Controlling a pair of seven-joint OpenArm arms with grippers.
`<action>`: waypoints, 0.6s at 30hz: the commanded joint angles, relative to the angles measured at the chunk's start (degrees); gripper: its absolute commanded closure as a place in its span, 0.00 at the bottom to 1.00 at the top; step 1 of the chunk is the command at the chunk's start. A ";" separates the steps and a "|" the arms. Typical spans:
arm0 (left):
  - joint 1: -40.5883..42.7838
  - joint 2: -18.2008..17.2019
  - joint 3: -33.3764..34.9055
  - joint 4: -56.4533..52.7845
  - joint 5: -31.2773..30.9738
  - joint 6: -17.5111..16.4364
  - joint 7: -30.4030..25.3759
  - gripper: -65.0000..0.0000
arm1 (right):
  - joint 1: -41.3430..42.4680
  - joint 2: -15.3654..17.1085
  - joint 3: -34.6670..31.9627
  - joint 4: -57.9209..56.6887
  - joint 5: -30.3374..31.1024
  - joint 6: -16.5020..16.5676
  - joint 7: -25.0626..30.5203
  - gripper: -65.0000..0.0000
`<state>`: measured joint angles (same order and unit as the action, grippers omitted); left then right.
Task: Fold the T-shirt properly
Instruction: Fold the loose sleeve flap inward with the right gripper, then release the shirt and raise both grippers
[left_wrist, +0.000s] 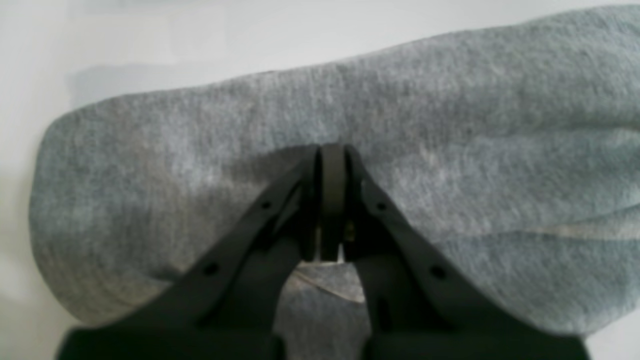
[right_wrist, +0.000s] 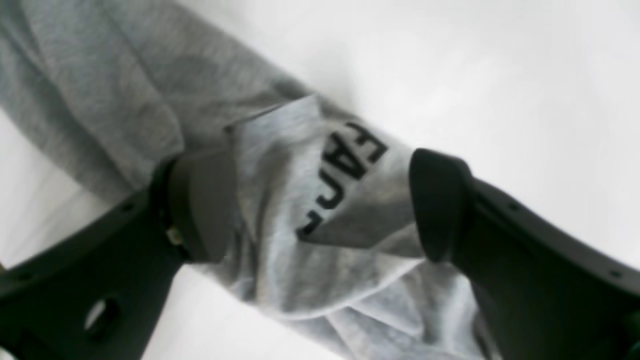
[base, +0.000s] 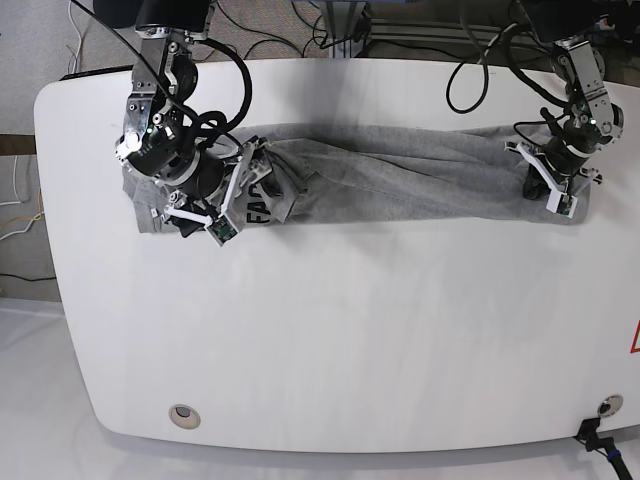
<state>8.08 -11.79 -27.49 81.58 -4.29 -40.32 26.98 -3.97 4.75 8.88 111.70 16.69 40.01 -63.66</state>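
Observation:
A grey T-shirt (base: 400, 185) lies bunched into a long band across the far part of the white table (base: 350, 330). Its left end, printed with black letters (right_wrist: 345, 170), is crumpled. My right gripper (right_wrist: 320, 200) is open there, one finger (right_wrist: 200, 205) on each side of the lettered fold; in the base view this gripper (base: 225, 205) is at the band's left end. My left gripper (left_wrist: 332, 150) is shut, its tips pressed into the grey fabric (left_wrist: 450, 125) at the band's right end (base: 553, 185).
Black cables (base: 300, 40) run behind the table's far edge. Two round grommets (base: 183, 414) (base: 606, 404) sit near the front corners. The table's right edge is close to the left arm.

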 joint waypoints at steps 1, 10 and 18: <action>-0.38 -0.74 -0.25 1.01 -0.32 0.32 -0.74 1.00 | 0.67 0.30 0.21 1.14 0.67 -0.01 2.43 0.28; -0.38 -0.74 -0.16 4.00 -0.14 0.32 -0.83 1.00 | -3.55 1.00 7.16 0.96 0.59 -0.01 10.43 1.00; -0.38 -0.47 -0.08 3.74 2.84 0.32 -4.78 1.00 | -6.27 1.09 9.27 -8.10 0.59 -0.01 18.87 1.00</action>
<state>8.21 -11.73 -27.35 84.47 -2.26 -39.94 23.68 -10.76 5.48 17.98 105.43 16.62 40.01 -47.55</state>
